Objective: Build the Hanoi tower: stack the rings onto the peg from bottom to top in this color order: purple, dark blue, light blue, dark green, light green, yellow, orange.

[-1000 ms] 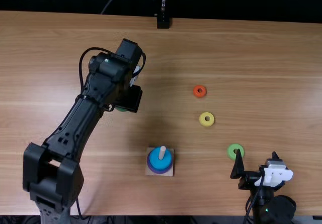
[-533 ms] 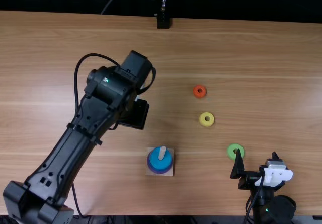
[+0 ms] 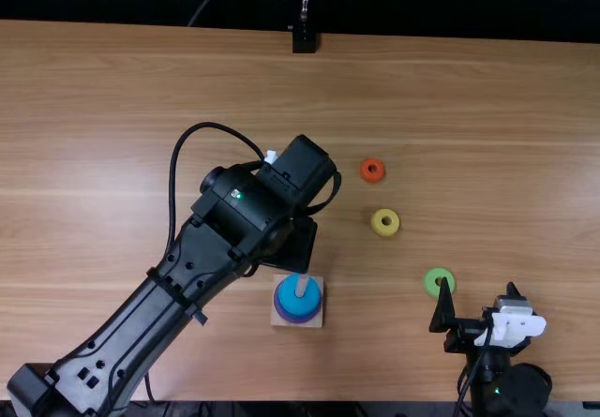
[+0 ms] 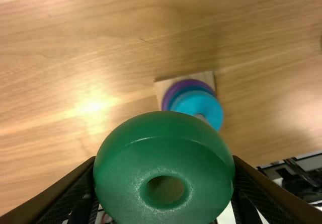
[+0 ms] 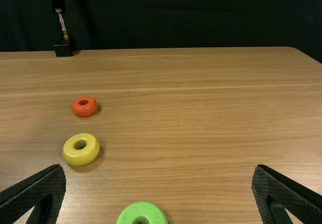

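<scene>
The left end effector (image 3: pixel 289 246) is up over the counter (image 3: pixel 487 117), near the stack. Its two fingers squeeze the dark green ring (image 4: pixel 163 126) from both sides.

The stack sits on a flat, square wood base (image 3: pixel 317 321). The purple ring (image 3: pixel 296 320) is at the bottom, the dark blue ring (image 4: pixel 188 88) is next, and the light blue ring (image 3: pixel 290 298) is on top. The peg (image 3: pixel 302 286) pokes up out of them.

The right end effector (image 3: pixel 478 287) is wide open and holds nothing. The light green ring (image 3: pixel 430 283) lies on the counter near it. The yellow ring (image 3: pixel 377 222) and the orange ring (image 3: pixel 365 170) lie on the counter too, apart from each other.
</scene>
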Robot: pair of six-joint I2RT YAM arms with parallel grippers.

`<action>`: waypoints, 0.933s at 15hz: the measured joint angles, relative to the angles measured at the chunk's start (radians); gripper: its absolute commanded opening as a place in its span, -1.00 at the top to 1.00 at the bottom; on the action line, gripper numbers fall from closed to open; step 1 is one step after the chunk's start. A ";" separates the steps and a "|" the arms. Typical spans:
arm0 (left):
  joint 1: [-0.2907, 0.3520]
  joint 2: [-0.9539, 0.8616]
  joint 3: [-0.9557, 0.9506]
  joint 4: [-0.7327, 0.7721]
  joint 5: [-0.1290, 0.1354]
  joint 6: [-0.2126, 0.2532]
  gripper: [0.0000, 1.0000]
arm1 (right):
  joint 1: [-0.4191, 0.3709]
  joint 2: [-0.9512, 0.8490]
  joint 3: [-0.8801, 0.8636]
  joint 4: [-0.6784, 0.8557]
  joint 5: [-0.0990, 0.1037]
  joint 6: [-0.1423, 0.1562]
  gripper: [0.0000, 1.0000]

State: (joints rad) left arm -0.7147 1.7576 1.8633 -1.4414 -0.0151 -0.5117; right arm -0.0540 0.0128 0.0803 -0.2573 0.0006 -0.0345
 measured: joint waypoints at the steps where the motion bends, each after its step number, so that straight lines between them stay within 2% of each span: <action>1: -0.014 -0.003 0.000 0.000 0.000 -0.014 1.00 | 0.000 0.000 0.000 0.000 0.000 0.000 -1.00; 10: -0.099 -0.008 -0.037 0.000 0.002 -0.078 1.00 | 0.000 0.000 0.000 -0.001 0.000 0.000 -1.00; 14: -0.124 -0.009 -0.054 0.000 0.001 -0.091 1.00 | 0.000 0.000 0.000 0.000 0.000 0.000 -1.00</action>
State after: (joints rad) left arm -0.8387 1.7489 1.8095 -1.4410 -0.0139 -0.6029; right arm -0.0540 0.0128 0.0803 -0.2569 0.0010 -0.0345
